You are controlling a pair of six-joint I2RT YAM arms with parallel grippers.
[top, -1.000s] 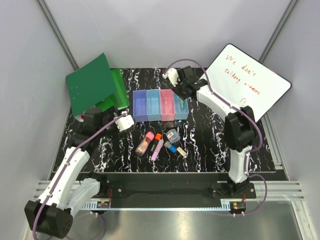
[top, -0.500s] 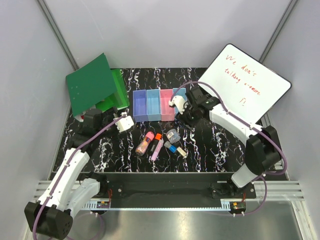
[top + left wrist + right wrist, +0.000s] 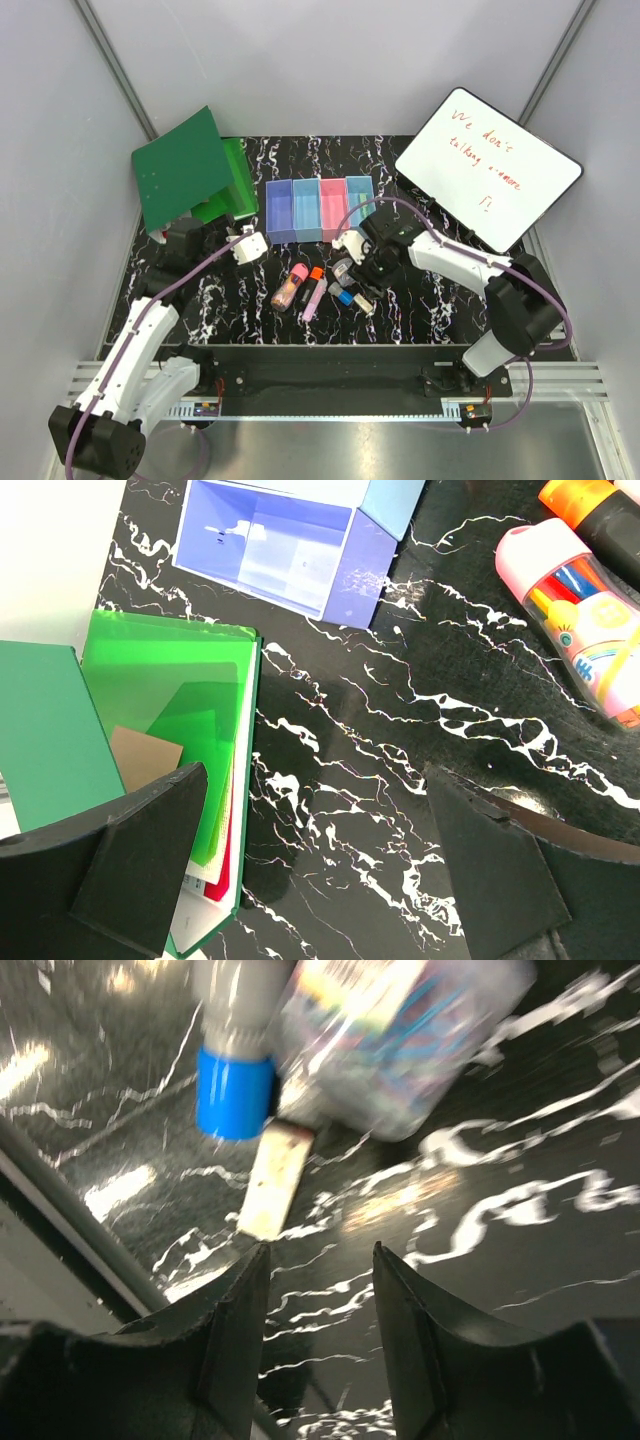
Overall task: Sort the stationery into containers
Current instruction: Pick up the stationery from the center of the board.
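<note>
Right jaws, parted, from containers (image 3: 309, 235) down to stationery (image 3: 291, 286); bin contents unclear.

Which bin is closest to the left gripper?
The purple-blue bin, at the left end of the row, just ahead of the open left gripper. The other three bins sit farther right, away from it.

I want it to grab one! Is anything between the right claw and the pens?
Nothing visible is. The right gripper hangs open, empty, and the blue-capped marker and small tan piece lie straight ahead of it.
</note>
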